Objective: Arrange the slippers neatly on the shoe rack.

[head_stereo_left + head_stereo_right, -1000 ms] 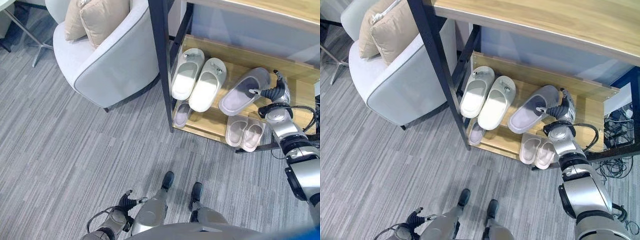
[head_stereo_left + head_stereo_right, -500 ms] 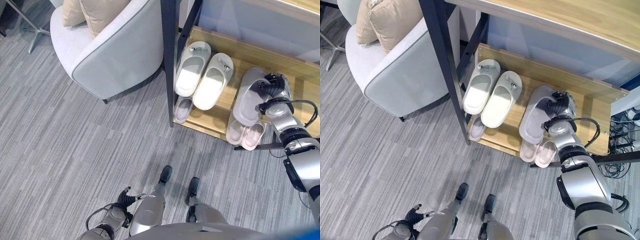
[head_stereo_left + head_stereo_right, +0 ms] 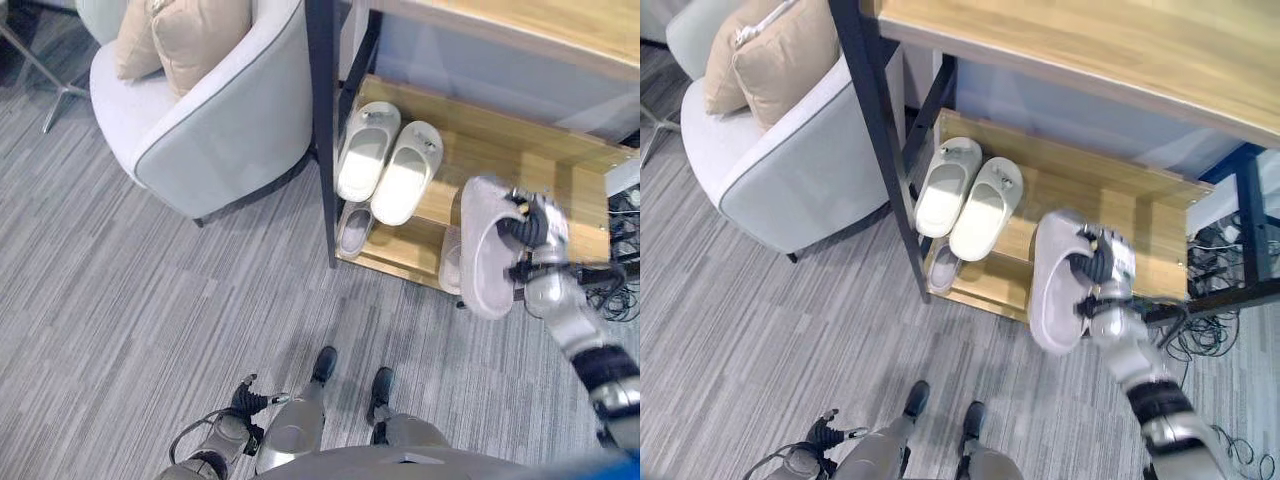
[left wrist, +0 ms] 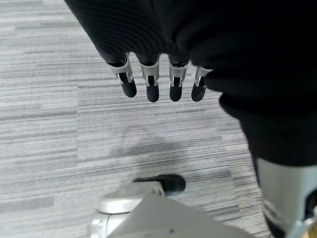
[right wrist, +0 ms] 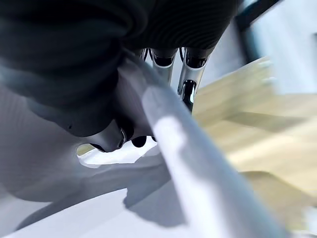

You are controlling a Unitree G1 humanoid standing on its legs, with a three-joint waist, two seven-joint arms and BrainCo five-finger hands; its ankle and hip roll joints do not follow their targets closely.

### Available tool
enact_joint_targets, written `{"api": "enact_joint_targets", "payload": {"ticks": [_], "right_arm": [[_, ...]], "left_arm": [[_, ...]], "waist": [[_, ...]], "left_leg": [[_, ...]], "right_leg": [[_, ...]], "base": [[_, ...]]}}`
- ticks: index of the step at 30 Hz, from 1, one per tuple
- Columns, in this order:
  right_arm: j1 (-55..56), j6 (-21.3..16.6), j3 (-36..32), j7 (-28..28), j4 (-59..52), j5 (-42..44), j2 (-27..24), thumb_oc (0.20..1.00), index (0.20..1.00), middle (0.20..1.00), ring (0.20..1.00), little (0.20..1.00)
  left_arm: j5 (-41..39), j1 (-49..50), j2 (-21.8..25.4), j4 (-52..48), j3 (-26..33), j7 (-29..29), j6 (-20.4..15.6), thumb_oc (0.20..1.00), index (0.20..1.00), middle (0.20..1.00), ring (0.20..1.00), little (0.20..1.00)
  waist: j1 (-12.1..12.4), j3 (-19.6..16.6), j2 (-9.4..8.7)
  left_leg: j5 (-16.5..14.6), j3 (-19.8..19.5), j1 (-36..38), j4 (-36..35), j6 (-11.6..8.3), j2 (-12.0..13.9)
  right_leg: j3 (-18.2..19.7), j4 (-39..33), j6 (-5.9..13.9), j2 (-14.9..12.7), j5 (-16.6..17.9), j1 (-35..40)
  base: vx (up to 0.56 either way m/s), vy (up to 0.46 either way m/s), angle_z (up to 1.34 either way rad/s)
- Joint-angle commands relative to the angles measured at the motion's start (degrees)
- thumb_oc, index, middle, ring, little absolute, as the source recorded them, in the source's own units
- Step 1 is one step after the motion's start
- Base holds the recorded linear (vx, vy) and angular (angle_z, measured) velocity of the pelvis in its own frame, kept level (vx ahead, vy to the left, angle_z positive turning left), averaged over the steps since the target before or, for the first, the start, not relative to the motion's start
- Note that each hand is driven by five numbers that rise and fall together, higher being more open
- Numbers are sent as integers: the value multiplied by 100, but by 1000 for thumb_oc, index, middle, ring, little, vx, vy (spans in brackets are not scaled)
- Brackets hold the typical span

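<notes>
Grey striped carpet [image 3: 130, 300] runs across the floor, and at its far side stands a shoe rack [image 3: 1110, 195] with wooden shelves and a dark frame. Right hand [image 3: 1102, 272] first: its fingers are clenched round the side of a large grey slipper [image 3: 1055, 282], thumb tucked in against it as the right wrist view shows, and the slipper hangs in the air, tipped on edge, in front of the rack's front edge toward its right end. Behind it, on the rack's middle shelf near the left post, a cream pair of slippers [image 3: 388, 165] sits side by side, toes pointing in to the back edge. Below, on the bottom shelf, one small grey slipper [image 3: 354, 229] lies by the left post, and a pale pink slipper [image 3: 450, 268] peeks out past the held one. Left of the rack stands a grey armchair [image 3: 215, 120] with tan cushions [image 3: 190, 40]. Down low, the left hand [image 4: 158, 84] hangs over the carpet, fingers straight and relaxed, holding nothing.
</notes>
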Motion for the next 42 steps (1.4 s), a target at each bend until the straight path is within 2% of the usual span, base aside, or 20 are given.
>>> {"api": "enact_joint_targets", "payload": {"ticks": [1, 5, 7, 10, 11, 12, 15, 19, 20, 21, 22, 24, 25, 26, 27, 28, 29, 34, 37, 42], "right_arm": [[-406, -276, -121, 94, 212, -253, 21, 200, 200, 200, 200, 200], [162, -398, -76, 371, -83, -234, 306, 200, 200, 200, 200, 200], [780, -515, 196, 760, -56, -305, 464, 200, 200, 200, 200, 200], [1094, -526, 219, 864, 262, -153, 636, 200, 200, 200, 200, 200], [1175, -529, 214, 865, 456, 9, 696, 200, 200, 200, 200, 200], [1213, -532, 203, 855, 594, 73, 716, 200, 200, 200, 200, 200], [1257, -502, 264, 842, 1034, 156, 778, 200, 200, 200, 200, 200], [1115, -587, 466, 879, 1353, 434, 712, 200, 200, 200, 200, 200], [1086, -595, 481, 859, 1377, 454, 676, 200, 200, 200, 200, 200], [991, -607, 480, 833, 1318, 532, 563, 200, 200, 200, 200, 200], [989, -608, 480, 833, 1319, 532, 562, 200, 200, 200, 200, 200], [913, -587, 523, 805, 1374, 619, 562, 200, 200, 200, 200, 200], [910, -588, 524, 805, 1377, 619, 562, 200, 200, 200, 200, 200], [854, -594, 560, 806, 1432, 687, 599, 200, 200, 200, 200, 200], [840, -600, 582, 799, 1428, 697, 617, 200, 200, 200, 200, 200], [839, -600, 582, 799, 1429, 697, 619, 200, 200, 200, 200, 200], [890, -573, 597, 828, 1380, 744, 631, 200, 200, 200, 200, 200], [899, -543, 599, 847, 1548, 745, 694, 200, 200, 200, 200, 200], [303, -517, 788, 749, 1697, 871, 770, 200, 200, 200, 200, 200], [-430, -537, 989, 527, 1767, 771, 528, 200, 200, 200, 200, 200]], "left_arm": [[283, -119, -283, 468, 14, -40, 29, 1000, 1000, 1000, 1000, 1000], [365, -44, -212, 564, 239, -44, 62, 1000, 1000, 1000, 1000, 1000], [413, 38, -137, 558, 416, -38, 77, 1000, 1000, 1000, 1000, 1000], [480, 49, -73, 545, 389, -21, 81, 1000, 1000, 1000, 1000, 1000], [391, 7, -39, 481, 347, -25, 58, 1000, 1000, 1000, 1000, 1000], [374, 4, -22, 482, 334, -32, 48, 1000, 1000, 1000, 1000, 1000], [381, 29, -42, 486, 284, -85, 42, 1000, 1000, 1000, 1000, 1000], [336, 225, -99, 460, 240, -53, 42, 1000, 1000, 1000, 1000, 1000], [304, 202, -104, 459, 228, -47, 39, 1000, 1000, 1000, 1000, 1000], [255, 82, -138, 396, 158, -12, 31, 1000, 1000, 1000, 1000, 1000], [255, 80, -139, 397, 159, -12, 31, 1000, 1000, 1000, 1000, 1000], [267, 9, -109, 341, 123, 46, 36, 1000, 1000, 1000, 1000, 1000], [267, 7, -109, 341, 123, 46, 36, 1000, 1000, 1000, 1000, 1000], [254, -20, -76, 370, 100, 84, 49, 1000, 1000, 1000, 1000, 1000], [278, -39, -56, 395, 79, 98, 58, 1000, 1000, 1000, 1000, 1000], [279, -40, -55, 396, 80, 98, 57, 1000, 1000, 1000, 1000, 1000], [371, -104, 2, 455, -31, 132, 82, 1000, 1000, 1000, 1000, 1000], [483, -295, 69, 450, -174, 165, 103, 1000, 1000, 1000, 1000, 1000], [531, -691, 313, 400, -402, 248, 64, 1000, 1000, 1000, 1000, 1000], [407, -1105, 499, 263, -576, 320, -33, 1000, 1000, 1000, 1000, 1000]], "waist": [[130, -195, -131], [29, -288, -129], [-70, -79, -18], [-220, 100, 96], [-305, 137, 92], [-320, 135, 88], [-326, 57, 83], [-158, -87, 21], [-128, -52, 6], [-139, 93, -32], [-142, 88, -26], [-163, 217, -38], [-158, 209, -31], [-148, 229, -92], [-137, 232, -123], [-135, 234, -129], [-180, 312, -112], [-314, 336, -104], [-348, 649, -222], [-347, 948, -196]], "left_leg": [[-848, 457, 277, 251, 57, 240], [-926, 569, 467, 242, 120, 228], [-974, 797, 679, 353, 282, 208], [-968, 785, 988, 283, 284, 229], [-945, 719, 995, 327, 278, 147], [-957, 699, 1017, 337, 279, 93], [-1014, 648, 1045, 433, 253, -16], [-1069, 718, 864, 726, 82, -33], [-1090, 716, 759, 893, 32, -40], [-1192, 1037, 278, 1571, -160, 17], [-1212, 1035, 252, 1609, -161, 21], [-1188, 1606, -208, 2330, -191, 361], [-1204, 1610, -233, 2362, -193, 371], [-1165, 1670, -345, 2213, -207, 713], [-1088, 1608, -351, 2020, -212, 834], [-1076, 1611, -337, 1998, -214, 830], [-649, 1368, -399, 1421, -257, 1123], [-637, 1301, -402, 1343, -264, 849], [-923, 1435, -889, 1978, -113, 699], [-1324, 1389, -1781, 3154, -26, 646]], "right_leg": [[302, 454, 884, -730, -124, 319], [422, 623, 894, -757, -129, 338], [525, 1959, 960, -836, 222, -213], [442, 2712, 894, -611, -24, -638], [477, 2496, 786, -263, -311, -686], [380, 2409, 726, -181, -333, -717], [44, 2030, 565, -135, -495, -494], [122, 1093, 382, 58, -490, 71], [89, 1019, 367, 39, -474, 109], [-128, 904, 312, -59, -478, 153], [-132, 904, 311, -54, -478, 145], [-273, 934, 194, -108, -542, 148], [-268, 941, 192, -100, -543, 132], [-295, 1020, 200, -110, -614, 136], [-288, 1071, 211, -111, -641, 129], [-285, 1076, 210, -114, -645, 129], [-277, 1320, 212, -102, -844, 83], [-68, 1752, 289, -285, -774, -284], [206, 2368, 437, -438, -719, -913], [263, 3301, 403, -578, -983, -1654]], "base": [[16, 66, -33], [8, 86, -29], [-104, 157, -14], [5, 75, -42], [37, -1, -3], [40, -8, 19], [52, -31, 33], [17, -126, 28], [-153, -149, 20], [-140, -92, 39], [-151, -80, 63], [-85, -21, 67], [-24, -2, 57], [57, 13, 40], [60, 11, 28], [123, 90, 5], [129, 140, -14], [113, 258, 0], [-68, 195, -15], [-87, 75, -8]]}}
